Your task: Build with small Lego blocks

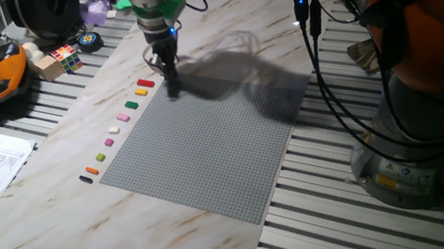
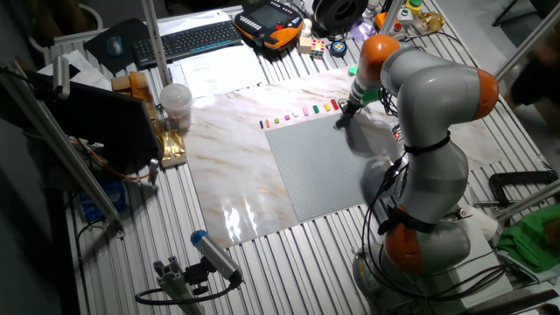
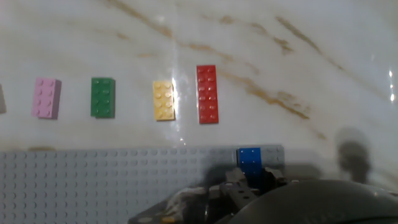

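Blue plastic is seen at the very tips of the gripper (image 3: 250,180) in the hand view: a blue brick (image 3: 249,162) is pinched between the narrowed fingers and set against the grey baseplate (image 3: 112,180) close to that plate's corner edge. Beyond the plate's edge, on the marble tabletop (image 3: 311,50), more than four loose bricks are laid in a row: a red brick (image 3: 207,94) at about eleven o'clock from the blue one, then a yellow brick (image 3: 163,100), a green brick (image 3: 102,97) and a pink brick (image 3: 46,98), each apart from its neighbour and further toward nine o'clock. In one fixed view, the gripper (image 1: 170,77) is lowered over the far corner of the baseplate (image 1: 207,145), with the line of small bricks (image 1: 115,128) run along the plate's left edge on the tabletop. Farther back, at about ten o'clock from the gripper, a multicoloured cube (image 1: 65,55) is seen among the clutter.
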Robot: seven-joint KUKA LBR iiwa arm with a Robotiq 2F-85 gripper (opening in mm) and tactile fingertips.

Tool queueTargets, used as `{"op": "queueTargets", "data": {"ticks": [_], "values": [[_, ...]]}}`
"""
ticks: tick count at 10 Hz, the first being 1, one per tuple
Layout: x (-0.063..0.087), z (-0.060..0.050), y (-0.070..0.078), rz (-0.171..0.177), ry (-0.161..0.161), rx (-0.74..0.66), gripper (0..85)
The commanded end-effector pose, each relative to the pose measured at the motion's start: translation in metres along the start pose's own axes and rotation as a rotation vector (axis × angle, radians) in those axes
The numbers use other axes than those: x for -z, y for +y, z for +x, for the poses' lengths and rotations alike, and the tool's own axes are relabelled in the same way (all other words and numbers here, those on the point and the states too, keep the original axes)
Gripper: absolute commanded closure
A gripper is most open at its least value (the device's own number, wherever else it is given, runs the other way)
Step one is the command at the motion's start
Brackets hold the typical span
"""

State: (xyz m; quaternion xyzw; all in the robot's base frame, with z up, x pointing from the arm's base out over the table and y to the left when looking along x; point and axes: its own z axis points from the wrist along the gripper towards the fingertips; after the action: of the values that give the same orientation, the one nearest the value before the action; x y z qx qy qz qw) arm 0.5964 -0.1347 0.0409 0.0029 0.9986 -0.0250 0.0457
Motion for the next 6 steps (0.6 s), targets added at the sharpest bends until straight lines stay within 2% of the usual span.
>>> {"op": "queueTargets", "data": {"ticks": [1, 6], "values": [[-0.0009, 0.0026, 0.0003, 0.002, 0.011, 0.000, 84.3], [-0.0032, 0.0077, -0.0039, 0.014, 0.017, 0.004, 84.3]]}}
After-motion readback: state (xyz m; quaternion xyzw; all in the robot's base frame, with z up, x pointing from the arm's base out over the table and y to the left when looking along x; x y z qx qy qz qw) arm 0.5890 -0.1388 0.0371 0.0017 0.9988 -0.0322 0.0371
